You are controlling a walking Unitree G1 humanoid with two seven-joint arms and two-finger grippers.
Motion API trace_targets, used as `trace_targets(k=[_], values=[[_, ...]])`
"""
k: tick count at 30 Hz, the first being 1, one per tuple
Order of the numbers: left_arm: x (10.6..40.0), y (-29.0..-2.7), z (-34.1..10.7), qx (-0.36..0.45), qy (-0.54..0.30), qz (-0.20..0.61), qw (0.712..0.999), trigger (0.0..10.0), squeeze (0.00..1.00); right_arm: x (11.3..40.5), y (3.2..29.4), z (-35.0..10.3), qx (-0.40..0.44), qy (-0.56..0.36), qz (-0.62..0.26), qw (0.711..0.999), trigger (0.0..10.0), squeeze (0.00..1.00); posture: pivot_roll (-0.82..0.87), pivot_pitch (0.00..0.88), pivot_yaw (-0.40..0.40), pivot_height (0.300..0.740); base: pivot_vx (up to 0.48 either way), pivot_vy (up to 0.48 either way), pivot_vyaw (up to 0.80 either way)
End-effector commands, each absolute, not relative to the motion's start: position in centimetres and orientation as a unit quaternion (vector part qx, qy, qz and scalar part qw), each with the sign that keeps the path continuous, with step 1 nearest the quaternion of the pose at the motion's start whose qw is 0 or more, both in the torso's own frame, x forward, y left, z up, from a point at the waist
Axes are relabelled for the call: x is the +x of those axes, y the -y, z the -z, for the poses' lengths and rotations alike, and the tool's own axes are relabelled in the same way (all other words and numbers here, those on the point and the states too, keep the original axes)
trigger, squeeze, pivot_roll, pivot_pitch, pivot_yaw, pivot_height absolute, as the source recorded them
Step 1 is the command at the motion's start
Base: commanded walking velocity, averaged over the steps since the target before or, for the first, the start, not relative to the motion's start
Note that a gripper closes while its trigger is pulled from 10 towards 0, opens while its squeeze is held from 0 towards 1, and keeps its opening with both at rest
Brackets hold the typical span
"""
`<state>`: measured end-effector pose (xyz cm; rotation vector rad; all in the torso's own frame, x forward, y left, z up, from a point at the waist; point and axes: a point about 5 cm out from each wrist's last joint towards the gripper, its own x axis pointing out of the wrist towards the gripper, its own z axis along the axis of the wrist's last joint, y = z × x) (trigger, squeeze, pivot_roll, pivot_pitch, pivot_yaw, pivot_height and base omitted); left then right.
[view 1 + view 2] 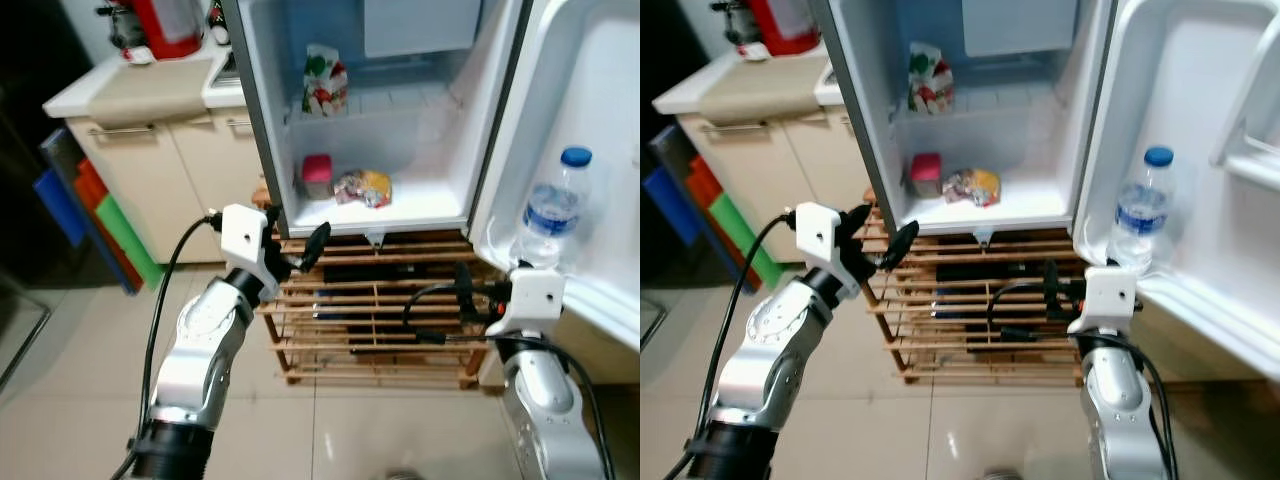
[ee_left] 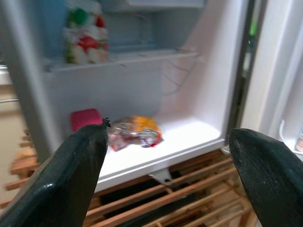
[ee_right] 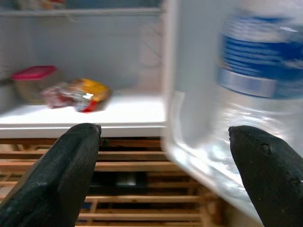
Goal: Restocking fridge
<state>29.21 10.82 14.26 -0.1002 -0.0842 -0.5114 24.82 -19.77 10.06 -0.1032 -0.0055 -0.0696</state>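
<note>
The left gripper is left of centre in the head views, fingers spread wide and empty, aimed at the lower left corner of the open fridge, probably lining up with the bottom shelf. The right gripper is right of centre, below the door shelf, also wide open and holding nothing. A water bottle with a blue cap stands upright in that door shelf, already stocked by the look of it. On the bottom shelf a pink-lidded tub sits just beside a crinkled snack packet; a printed carton stands on the shelf above. A wooden slatted rack supports the fridge.
</note>
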Motion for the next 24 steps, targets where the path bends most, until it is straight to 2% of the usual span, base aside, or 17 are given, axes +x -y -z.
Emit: trace_targets(k=[1,5,7,10,14,20,24], values=[[29.2,-11.0,-14.6,-0.047,0.048,0.255,0.965,10.0,0.00,24.6,19.5,-10.0,-0.048,0.001,0.027,0.999,10.0,0.00,-0.21,0.000,0.115,0.740,0.000,0.000,0.00],[29.7,-11.3,-14.1,-0.050,0.028,0.238,0.969,10.0,0.00,23.6,19.3,-8.7,-0.056,-0.030,-0.014,0.998,10.0,0.00,-0.21,0.000,0.115,0.740,0.000,0.000,0.00],[30.6,-12.1,-13.0,-0.061,-0.013,0.211,0.975,10.0,0.00,22.1,20.2,-6.5,-0.064,-0.083,-0.019,0.994,10.0,0.00,-0.21,0.000,0.116,0.740,0.000,0.000,0.00],[31.1,-12.4,-12.6,-0.056,-0.029,0.207,0.976,10.0,0.00,21.3,21.0,-5.6,-0.061,-0.105,-0.006,0.993,10.0,0.00,-0.22,0.000,0.120,0.740,0.000,0.000,0.00],[31.1,-12.3,-13.0,-0.063,-0.012,0.216,0.974,10.0,0.00,21.0,21.6,-5.4,-0.055,-0.110,0.014,0.992,10.0,0.00,-0.22,0.000,0.129,0.740,0.000,0.000,0.00],[30.3,-11.1,-13.6,-0.023,0.019,0.264,0.964,10.0,0.00,21.1,21.1,-5.4,-0.061,-0.104,-0.005,0.993,10.0,0.00,-0.23,0.000,0.136,0.740,0.000,0.000,0.00],[30.0,-10.8,-13.3,-0.029,0.010,0.273,0.961,10.0,0.00,19.8,21.8,-2.1,-0.061,-0.192,-0.009,0.979,10.0,0.00,-0.23,0.000,0.132,0.740,0.000,0.000,0.00]])
